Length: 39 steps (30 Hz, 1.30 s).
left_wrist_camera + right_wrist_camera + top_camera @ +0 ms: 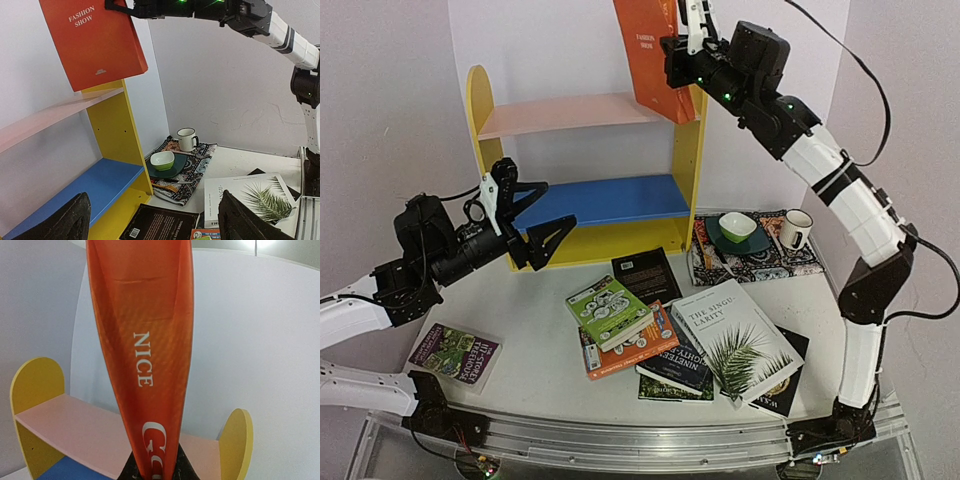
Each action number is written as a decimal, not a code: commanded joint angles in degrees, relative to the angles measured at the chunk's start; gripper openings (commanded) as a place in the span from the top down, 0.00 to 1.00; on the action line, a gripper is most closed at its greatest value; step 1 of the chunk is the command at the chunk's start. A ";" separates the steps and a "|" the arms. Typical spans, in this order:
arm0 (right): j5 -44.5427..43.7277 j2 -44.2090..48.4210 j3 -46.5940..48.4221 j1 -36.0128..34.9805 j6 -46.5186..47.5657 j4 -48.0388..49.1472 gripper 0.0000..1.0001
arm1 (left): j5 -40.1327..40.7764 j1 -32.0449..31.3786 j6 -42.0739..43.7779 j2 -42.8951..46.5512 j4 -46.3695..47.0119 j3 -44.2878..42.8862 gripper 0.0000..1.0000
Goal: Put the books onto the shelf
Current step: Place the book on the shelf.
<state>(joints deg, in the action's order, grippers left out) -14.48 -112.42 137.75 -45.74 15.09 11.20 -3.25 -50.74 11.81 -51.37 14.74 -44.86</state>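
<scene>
The step in hand is shelving one volume: the right gripper (682, 48) is clamped narrowly on the orange book (642, 50), holding it in the air at about 12 o'clock in the overhead view, tilted, with its lower corner just over the right end of the pale pink top board of the shelf (560, 114). I judge the task to be near its start, since both boards look bare and the rest of the books lie on the table: a loose pile at 6 o'clock with the green book (610, 312) on top and the white palm-leaf book (735, 338) at its 3 o'clock side, plus a purple floral book (454, 352) alone at 8 o'clock. The next move likely calls for squaring the orange book upright and lowering it onto the pink board beside the yellow side panel before releasing. The left gripper (558, 203) hangs wide and empty in front of the blue board at 9 o'clock. The orange cover reads "FASHION SHOW", its spine "NICE"; the white book reads "THE SINGULARITY"; a dark one below seems to say "NINETEEN EIGHTY".
</scene>
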 commanded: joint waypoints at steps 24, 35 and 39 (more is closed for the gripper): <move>-7.82 -9.43 5.41 13.83 -11.91 17.21 0.38 | 1.14 -0.15 -0.80 -0.89 -1.20 -1.42 0.10; -6.17 -9.75 5.77 13.83 -11.64 16.43 0.57 | 7.19 1.31 -3.69 -8.28 -1.44 -7.22 0.08; -5.38 -9.66 5.79 13.76 -10.31 16.66 0.66 | 5.37 5.74 -11.67 -12.86 -2.13 -13.76 0.11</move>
<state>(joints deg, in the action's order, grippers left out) -20.84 -124.73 143.06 -31.88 2.09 24.91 1.21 -48.73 8.38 -61.41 11.60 -50.28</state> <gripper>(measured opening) 0.382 0.902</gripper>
